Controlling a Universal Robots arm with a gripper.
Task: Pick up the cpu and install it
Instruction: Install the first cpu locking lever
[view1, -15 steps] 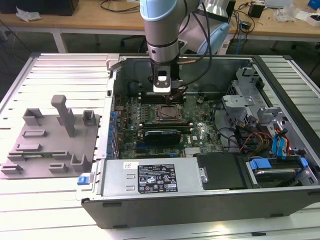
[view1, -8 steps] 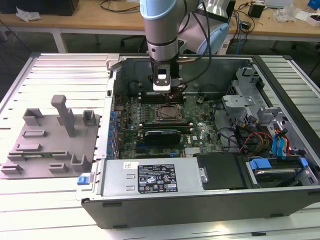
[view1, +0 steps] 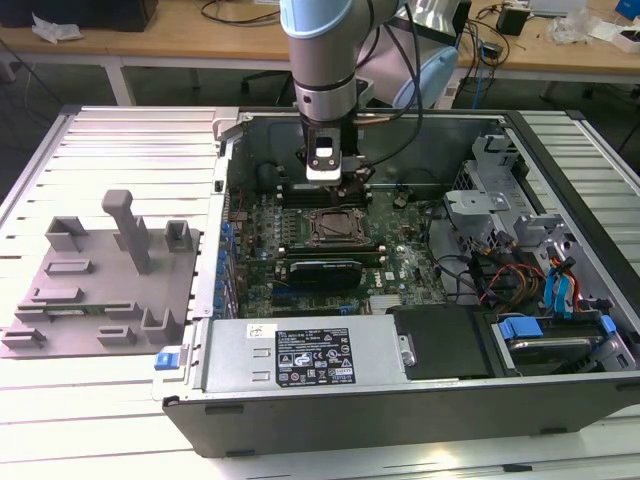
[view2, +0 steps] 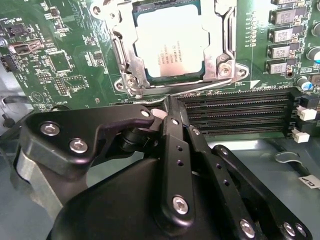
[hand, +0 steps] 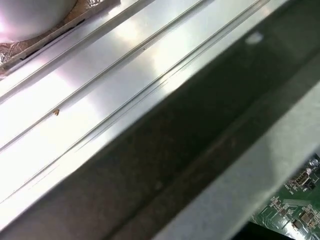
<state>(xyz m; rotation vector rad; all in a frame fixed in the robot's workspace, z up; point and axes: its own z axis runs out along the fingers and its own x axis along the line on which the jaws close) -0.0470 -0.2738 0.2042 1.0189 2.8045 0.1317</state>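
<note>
Gripper (view1: 335, 185) hangs inside the open computer case (view1: 400, 410), just at 12 o'clock from the socket frame (view1: 338, 228) in the exterior view. In the second wrist view its black fingers (view2: 172, 150) are drawn together with nothing between them, tips over the memory slots (view2: 235, 112).

Cpu (view2: 172, 42) sits in the socket frame in the second wrist view, silvery top up, at 12 o'clock from the fingertips and apart from them.

Surface: white ribbed table (view1: 90, 140); a grey fixture block (view1: 100, 280) lies at 9 o'clock from the case. Silver power supply box (view1: 300, 355) at the case's 6 o'clock edge. Wooden benches (view1: 180, 35) with cables run behind.

First wrist view: ribbed metal panel (hand: 100, 90), a dark case wall, a corner of green board (hand: 295, 205).
</note>
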